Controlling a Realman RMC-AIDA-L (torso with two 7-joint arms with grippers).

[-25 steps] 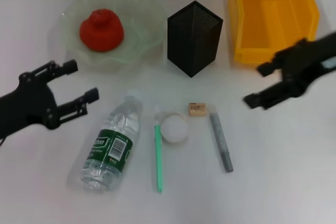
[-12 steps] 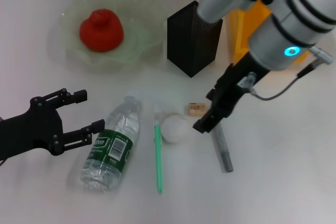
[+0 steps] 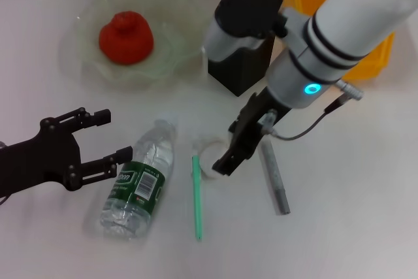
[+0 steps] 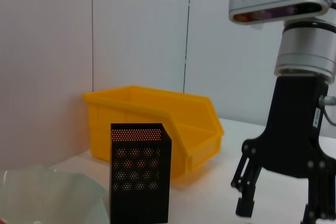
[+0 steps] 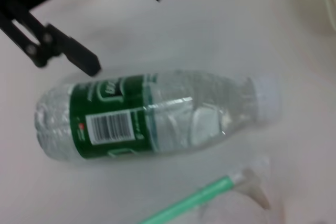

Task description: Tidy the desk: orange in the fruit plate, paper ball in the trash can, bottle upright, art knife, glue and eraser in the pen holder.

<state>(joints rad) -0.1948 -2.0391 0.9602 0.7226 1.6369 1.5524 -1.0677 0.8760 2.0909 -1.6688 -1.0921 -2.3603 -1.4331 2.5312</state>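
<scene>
- White worktop carries everything we see.
- The yellow trash can stands at the far right, largely hidden behind our right arm; just left of it stands the black mesh pen holder.
- The pale-green fruit plate sits at the far left with the orange resting in it.
- The bottle lies on its side near the front, cap pointing away from us.
- Our left tool hangs just left of the bottle, its fingers spread wide with nothing between them; one fingertip is right at the green label.
- Our right tool is down over the paper ball, of which only a white edge shows; its fingers are wide open and grip nothing.
- A green pen-like stick lies between bottle and ball, and a grey one lies right of the tool.
</scene>
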